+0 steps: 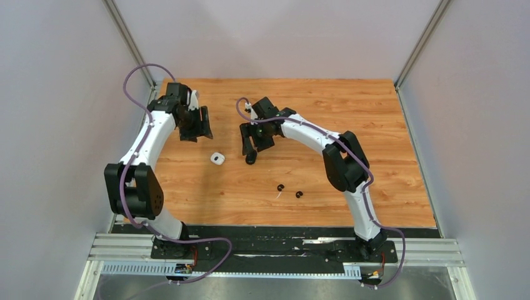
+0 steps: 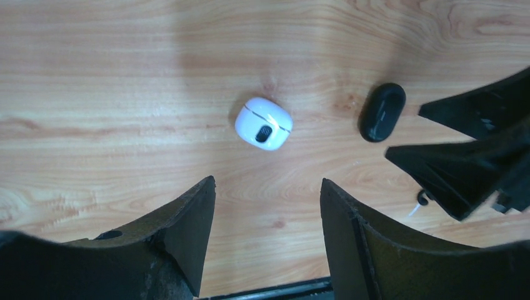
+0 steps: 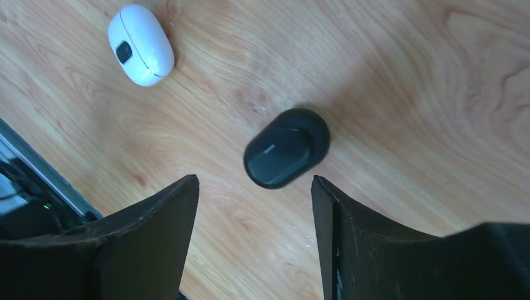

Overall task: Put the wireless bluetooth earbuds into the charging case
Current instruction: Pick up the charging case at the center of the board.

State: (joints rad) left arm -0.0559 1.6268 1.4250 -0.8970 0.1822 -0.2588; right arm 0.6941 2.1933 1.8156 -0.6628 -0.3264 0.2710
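The left gripper (image 2: pixel 267 187) stood with its jaws well apart and nothing between them, raised above the table (image 1: pixel 375 125) at its far left side. The right gripper (image 3: pixel 254 187) was likewise spread and empty, held near the middle of the far half of the table, its fingers (image 2: pixel 462 169) pointing towards the left arm.

The white case (image 2: pixel 264 123) lay on the wood between the two grippers, slightly nearer the arm bases, touching neither. Its lid appeared closed, with the seam visible around the body. The black case (image 3: pixel 286 149) lay just off the right gripper's fingertips, apart from the white case and also seemingly closed. Contact with the fingers could not be confirmed.

One black earbud (image 1: pixel 280 187) rested loose on the table nearer the bases, well apart from both cases. Another black earbud (image 1: pixel 299 194) lay close to its right. What looked like a white earbud (image 1: pixel 277 195) lay just beside the first, too small to identify with certainty.
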